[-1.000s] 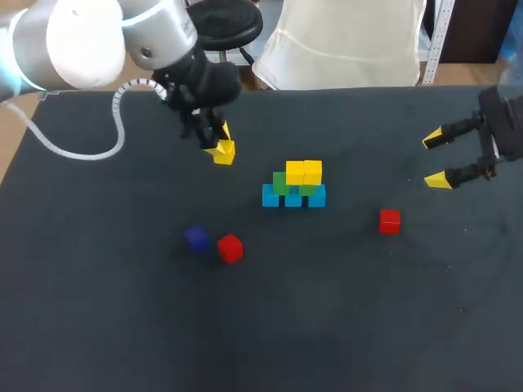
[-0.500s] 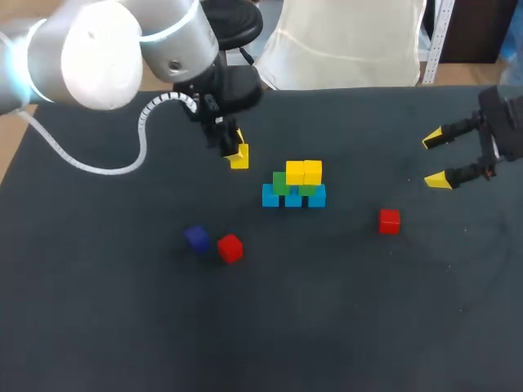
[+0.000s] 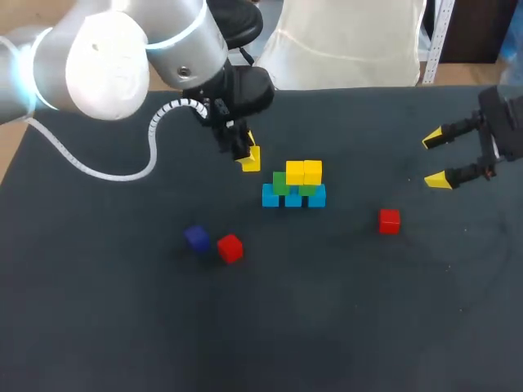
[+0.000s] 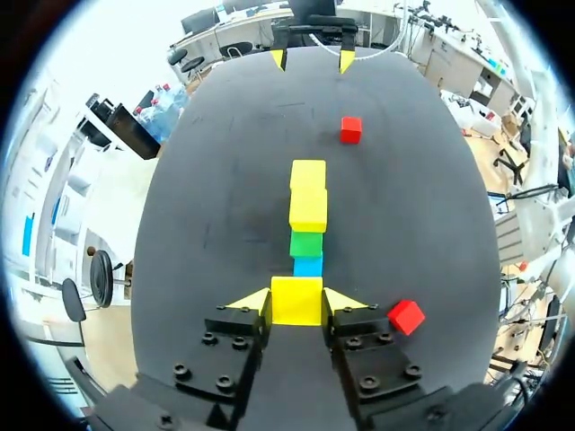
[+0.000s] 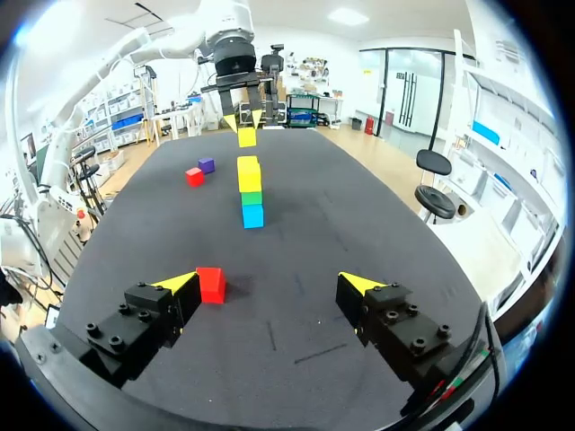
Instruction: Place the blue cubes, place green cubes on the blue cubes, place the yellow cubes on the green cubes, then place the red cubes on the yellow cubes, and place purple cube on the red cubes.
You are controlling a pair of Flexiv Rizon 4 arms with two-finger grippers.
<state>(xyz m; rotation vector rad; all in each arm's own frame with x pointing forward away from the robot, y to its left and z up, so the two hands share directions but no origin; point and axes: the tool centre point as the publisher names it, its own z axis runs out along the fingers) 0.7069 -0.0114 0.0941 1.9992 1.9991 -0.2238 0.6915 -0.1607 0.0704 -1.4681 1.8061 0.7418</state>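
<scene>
A yellow cube [image 3: 251, 159] is held in the left gripper [image 3: 248, 155], one yellow-tipped finger pressed to each of two opposite sides. It is carried just left of the stack [image 3: 294, 186] and slightly farther back, with a gap between them.

The stack is built as a row of blue cubes [image 3: 293, 198] running left to right, with green cubes [image 3: 280, 183] on them and two yellow cubes [image 3: 304, 172] on top. From the left wrist, this row is seen end-on: its long axis runs straight ahead of the fingers. The coming placement is therefore judged to depend on travel to the right along that axis.

The right gripper [image 3: 435, 159] is held wide apart, with nothing between its fingers, well off at the table's right. The left arm is clearly the nearer to the stack.

One red cube [image 3: 390, 220] lies right of the stack. Another red cube [image 3: 230, 248] and the purple cube [image 3: 196, 238] lie nearer and to the left.
</scene>
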